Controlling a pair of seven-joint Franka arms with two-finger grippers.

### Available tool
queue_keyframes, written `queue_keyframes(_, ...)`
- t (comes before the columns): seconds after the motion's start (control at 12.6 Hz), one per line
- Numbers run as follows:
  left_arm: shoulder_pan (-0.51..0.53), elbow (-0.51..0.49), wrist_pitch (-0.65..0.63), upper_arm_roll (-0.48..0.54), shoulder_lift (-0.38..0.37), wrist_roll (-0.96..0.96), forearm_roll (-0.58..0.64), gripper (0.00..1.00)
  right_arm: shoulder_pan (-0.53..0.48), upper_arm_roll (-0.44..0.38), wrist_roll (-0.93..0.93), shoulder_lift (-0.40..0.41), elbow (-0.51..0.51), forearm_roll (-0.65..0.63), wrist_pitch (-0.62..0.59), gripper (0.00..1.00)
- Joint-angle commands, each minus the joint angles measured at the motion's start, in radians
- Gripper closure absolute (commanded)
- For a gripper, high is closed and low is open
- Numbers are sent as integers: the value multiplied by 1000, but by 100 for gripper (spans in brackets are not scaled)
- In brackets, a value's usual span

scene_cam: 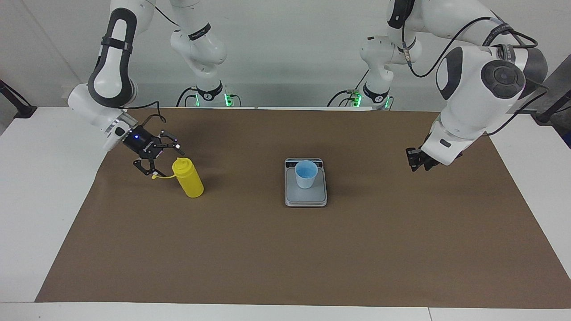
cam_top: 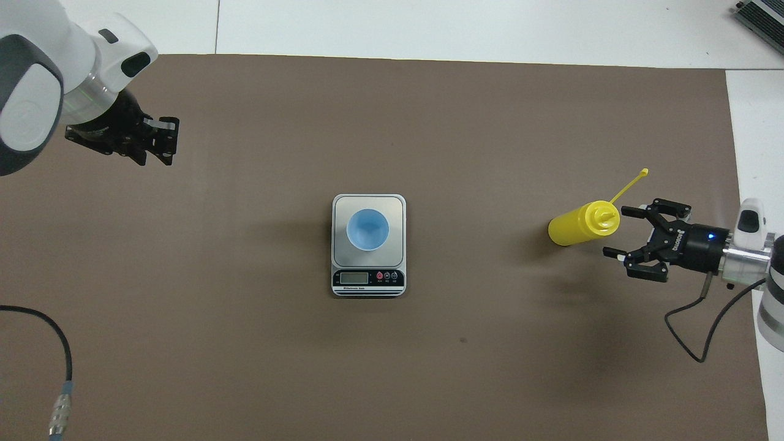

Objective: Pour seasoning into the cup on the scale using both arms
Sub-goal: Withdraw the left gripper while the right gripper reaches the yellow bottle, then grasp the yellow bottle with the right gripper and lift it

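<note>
Right now the right gripper [scene_cam: 164,159] has its fingers spread wide with nothing between them, hanging low just beside the domed top of the seasoning bottle [scene_cam: 188,179], on the side toward the right arm's end of the table. One fingertip sits close to the bottle's thin cap strap [scene_cam: 161,176], though I cannot tell whether it touches. The bottle stands upright on the brown mat [scene_cam: 285,249], untouched by either arm.

Measured from the scale [cam_top: 369,245], which lies about mid-mat, the bottle is well apart toward the right arm's end. The blue cup [cam_top: 367,229] stands on the scale's grey plate, with the dark display strip at the end nearer the robots. Bare mat surrounds the scale on every side, so the way between bottle and cup is open.

The left gripper [scene_cam: 415,160] hangs over the mat well apart from the scale toward the left arm's end, empty; I cannot tell how its fingers stand. White table [scene_cam: 40,214] frames the mat at both ends.
</note>
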Motion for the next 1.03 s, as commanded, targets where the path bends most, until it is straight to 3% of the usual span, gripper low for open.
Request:
queue_keyframes(0.0, 12, -124, -8, 6, -116, 56, -8, 59, 19, 7, -51, 44, -5, 118, 57, 0)
queue_keyframes(0.56, 93, -580, 184, 6, -449, 130, -18, 59, 82, 7, -71, 84, -4, 221, 103, 0)
queue_keyframes(0.95, 128, -625, 196, 8, -486, 177, -20, 56, 105, 8, -71, 84, -5, 246, 129, 0)
